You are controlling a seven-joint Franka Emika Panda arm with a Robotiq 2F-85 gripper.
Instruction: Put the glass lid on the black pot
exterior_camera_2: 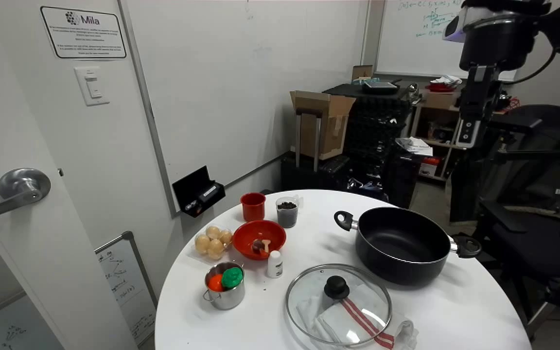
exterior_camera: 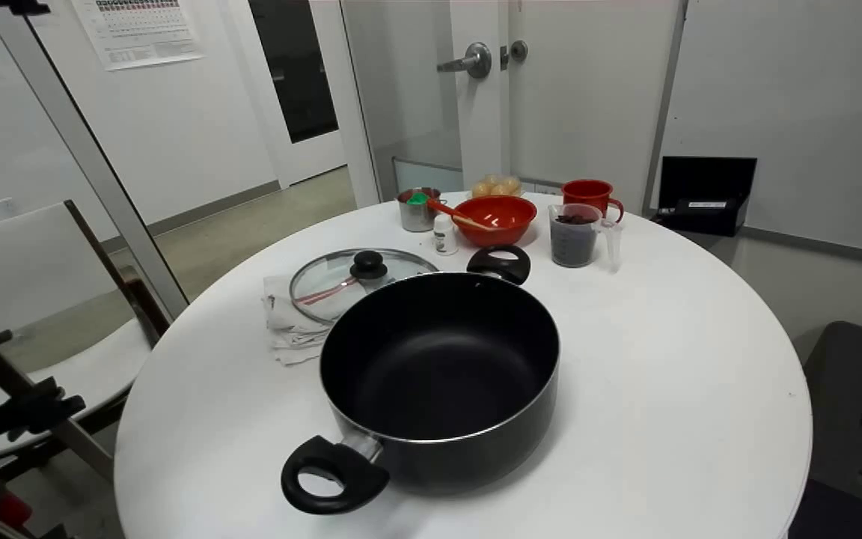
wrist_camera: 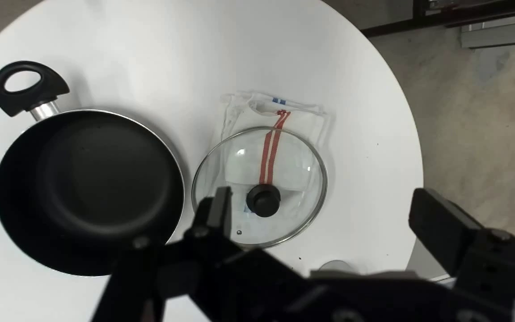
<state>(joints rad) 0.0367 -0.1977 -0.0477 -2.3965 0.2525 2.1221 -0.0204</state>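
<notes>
The glass lid (exterior_camera: 368, 263) lies knob up on a folded white cloth with red stripes (exterior_camera: 289, 322), beside the pot. It also shows in an exterior view (exterior_camera_2: 337, 291) and near the middle of the wrist view (wrist_camera: 264, 197). The black pot (exterior_camera: 442, 374) stands upright, uncovered and empty, with looped handles on two sides; it also shows in an exterior view (exterior_camera_2: 401, 243) and at the left of the wrist view (wrist_camera: 90, 188). My gripper (exterior_camera_2: 469, 133) hangs high above the table, pointing down. In the wrist view the gripper (wrist_camera: 322, 203) is wide open with nothing between its fingers.
Behind the lid stand a red bowl (exterior_camera_2: 259, 238) with a spoon, a small white bottle (exterior_camera_2: 275, 265), a steel pot (exterior_camera_2: 225, 294) with toy food, a pack of eggs (exterior_camera_2: 213, 242), a red mug (exterior_camera_2: 253, 206) and a measuring cup (exterior_camera_2: 287, 214). The round white table (exterior_camera: 670, 374) has a curved edge.
</notes>
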